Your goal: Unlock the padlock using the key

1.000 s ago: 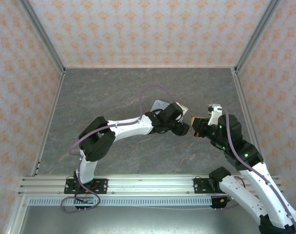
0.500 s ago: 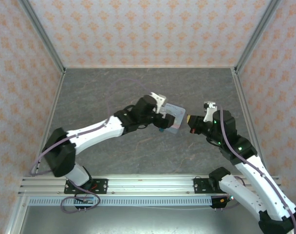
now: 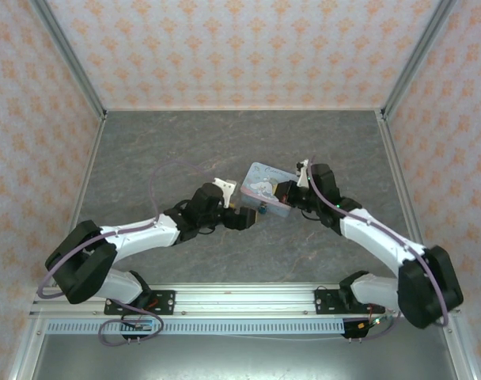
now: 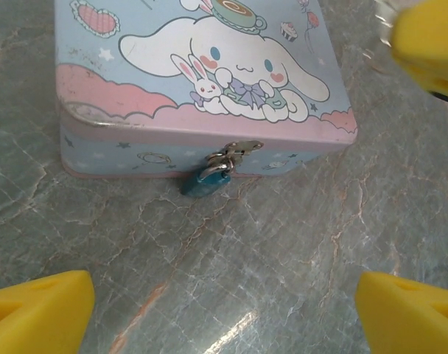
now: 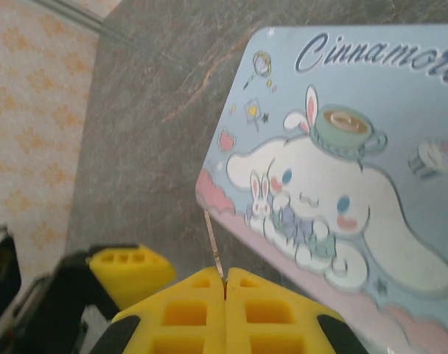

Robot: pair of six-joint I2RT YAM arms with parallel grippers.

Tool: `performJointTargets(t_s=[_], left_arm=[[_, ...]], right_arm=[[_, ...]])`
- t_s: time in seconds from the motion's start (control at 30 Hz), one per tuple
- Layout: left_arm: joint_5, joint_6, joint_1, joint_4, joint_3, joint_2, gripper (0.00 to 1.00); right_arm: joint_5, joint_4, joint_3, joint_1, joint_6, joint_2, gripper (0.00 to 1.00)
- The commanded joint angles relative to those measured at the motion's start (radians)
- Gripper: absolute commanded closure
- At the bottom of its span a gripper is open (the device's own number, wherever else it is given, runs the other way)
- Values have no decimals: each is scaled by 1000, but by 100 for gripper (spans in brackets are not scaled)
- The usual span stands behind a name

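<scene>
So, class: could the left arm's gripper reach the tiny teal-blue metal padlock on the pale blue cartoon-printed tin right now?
Probably yes: the left gripper stands open, facing the padlock, which hangs exposed at the tin's front clasp with bare table between.

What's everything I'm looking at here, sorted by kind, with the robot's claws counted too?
tin: 1
padlock: 1
key: 1
grippers: 2 (left gripper, right gripper)
Total: 5
</scene>
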Motion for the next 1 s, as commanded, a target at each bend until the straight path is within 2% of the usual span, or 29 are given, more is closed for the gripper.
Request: performJointTargets(t_s=[0.0,0.23,0.73,0.97], left_arm=[[31,-57,11,180,-31,27,8],[50,-80,11,266,-31,130,9],[49,-80,-6,312,93,335,17],[-19,-62,-37,291,146,397,23]], right_arm=[[-54,213,-3,-31,47,94,100],[-67,214,33,-55,7,234,100],[-44,225,-62,-57,8,277,100],[-41,212,-66,-56,-4,265,100]])
